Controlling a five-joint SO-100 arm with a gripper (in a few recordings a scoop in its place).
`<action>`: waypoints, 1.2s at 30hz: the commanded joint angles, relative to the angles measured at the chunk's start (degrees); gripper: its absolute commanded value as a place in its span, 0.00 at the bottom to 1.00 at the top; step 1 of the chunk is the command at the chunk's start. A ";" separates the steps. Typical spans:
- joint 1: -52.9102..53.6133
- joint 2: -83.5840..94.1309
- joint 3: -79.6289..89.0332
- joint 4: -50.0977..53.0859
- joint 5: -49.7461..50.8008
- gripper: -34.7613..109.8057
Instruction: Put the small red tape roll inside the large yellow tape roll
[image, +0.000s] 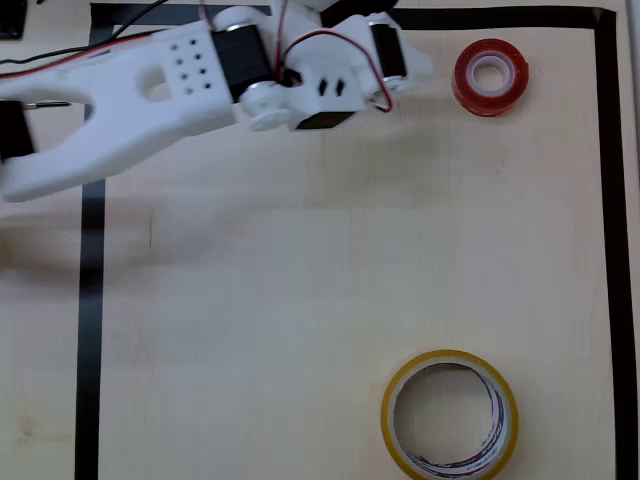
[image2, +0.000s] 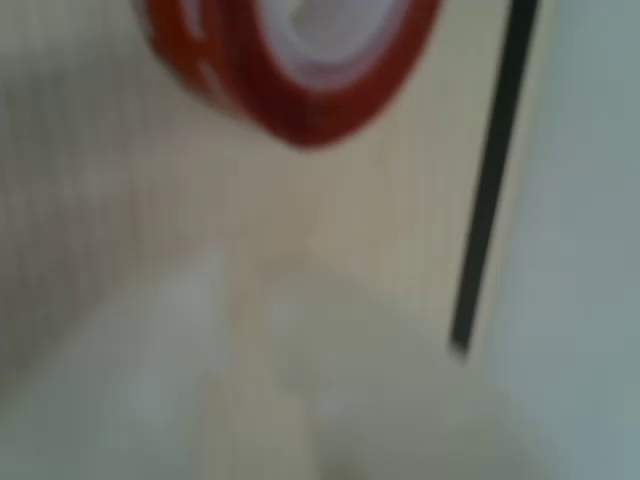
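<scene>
In the overhead view the yellow roll lies flat at the near edge of the table, well apart from the rest. Far up, the red roll lies flat too, just to the right of the gripper. The wrist view is blurry, with the red roll right ahead. I cannot tell if the gripper is open.
</scene>
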 joint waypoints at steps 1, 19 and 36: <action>0.35 -14.15 -48.08 13.27 2.11 0.24; 2.81 -16.70 -42.54 4.13 2.72 0.24; 1.41 -26.02 -46.41 -11.60 2.55 0.24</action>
